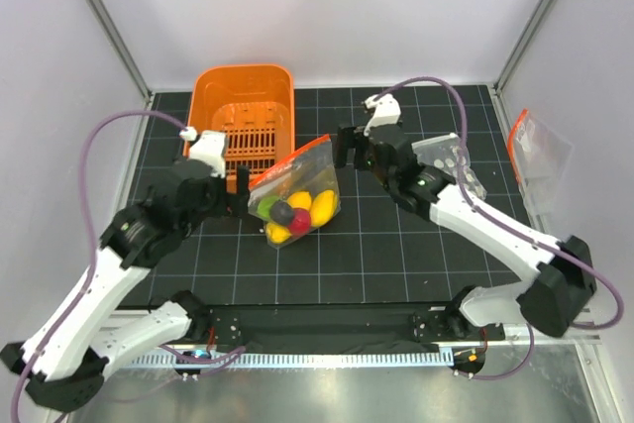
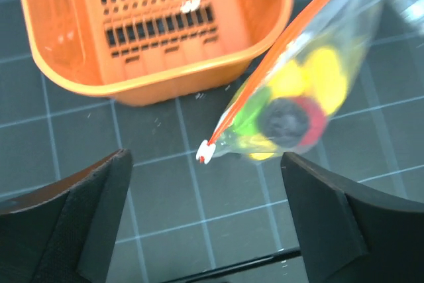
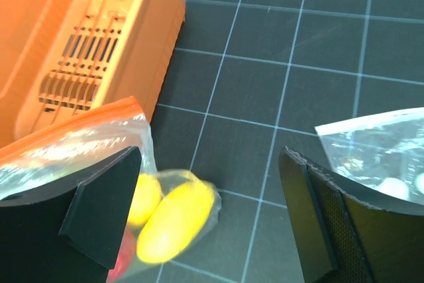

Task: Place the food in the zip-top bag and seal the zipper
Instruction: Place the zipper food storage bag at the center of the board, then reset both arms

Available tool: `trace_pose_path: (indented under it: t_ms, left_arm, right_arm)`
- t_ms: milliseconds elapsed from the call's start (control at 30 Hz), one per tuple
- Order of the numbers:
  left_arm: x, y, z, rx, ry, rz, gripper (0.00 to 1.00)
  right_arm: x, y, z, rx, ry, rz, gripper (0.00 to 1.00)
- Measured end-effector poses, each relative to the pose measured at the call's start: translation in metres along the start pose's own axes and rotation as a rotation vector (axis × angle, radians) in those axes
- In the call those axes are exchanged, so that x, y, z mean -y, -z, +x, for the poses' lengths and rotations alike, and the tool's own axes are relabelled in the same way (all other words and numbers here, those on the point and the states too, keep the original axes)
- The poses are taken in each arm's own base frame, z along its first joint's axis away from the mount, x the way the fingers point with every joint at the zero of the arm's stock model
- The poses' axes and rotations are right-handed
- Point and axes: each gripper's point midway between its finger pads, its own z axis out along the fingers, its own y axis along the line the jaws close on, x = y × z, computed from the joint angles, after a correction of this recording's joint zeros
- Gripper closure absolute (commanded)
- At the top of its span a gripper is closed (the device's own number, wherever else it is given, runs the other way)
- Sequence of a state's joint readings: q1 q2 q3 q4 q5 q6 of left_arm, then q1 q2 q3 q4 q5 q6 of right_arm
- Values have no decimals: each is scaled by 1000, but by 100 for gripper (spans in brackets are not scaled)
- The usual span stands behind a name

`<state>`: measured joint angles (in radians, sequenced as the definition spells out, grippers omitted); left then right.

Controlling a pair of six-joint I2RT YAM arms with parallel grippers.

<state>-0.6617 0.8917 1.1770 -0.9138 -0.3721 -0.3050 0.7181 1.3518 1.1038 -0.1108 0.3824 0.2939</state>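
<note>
Left gripper (image 2: 205, 177) is spread wide and holding nothing, sitting just in front of the basket's (image 1: 244, 70) near wall. Right gripper (image 3: 211, 164) is also wide and unloaded, just off the basket's right side. The bag (image 1: 312, 170) lies on the mat (image 1: 396, 245) between them, at the basket's near-right corner. It's very close to the basket, but I can't tell if they touch. Progress as I read it: loading looks done. All the food (image 1: 297, 210) I can find is inside the bag, and I see none loose on the mat or in the basket. What's left is the seal, or confirming it. The zipper (image 2: 278, 59) runs straight and flat along the bag edge facing the basket, with a small white tab (image 2: 205, 152) at its left end. I can't tell from these views whether it's pressed shut along the full width, and neither gripper is on it. Counts: two arms and one basket. Food is one green piece (image 1: 267, 207), one purple piece (image 1: 283, 212) and one red piece (image 1: 300, 225). Yellows (image 1: 321, 207) number at least three, and they overlap, so more may be hidden. There are three bags in total. One is the loaded bag. One is a dotted bag (image 1: 448, 158) further right of the basket, behind the right gripper. One is a spare clear bag (image 1: 540, 151) with an orange strip, far right of the basket, off the mat by the wall.
</note>
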Motion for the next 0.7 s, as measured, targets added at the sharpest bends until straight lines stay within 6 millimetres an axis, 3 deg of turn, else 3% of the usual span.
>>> trace_pose_path:
  t_ms: [233, 333, 567, 700]
  left_arm:
    - [-6, 45, -13, 208, 83, 102, 0]
    - [-7, 46, -3, 239, 95, 124, 0]
    - [-8, 23, 41, 169, 72, 110, 0]
    - [-11, 27, 45, 191, 82, 115, 0]
  right_arm:
    - [30, 73, -40, 148, -49, 17, 0]
    - [49, 100, -37, 200, -69, 40, 0]
    - [96, 109, 46, 110, -54, 167, 1]
    - [117, 110, 85, 61, -56, 245, 0]
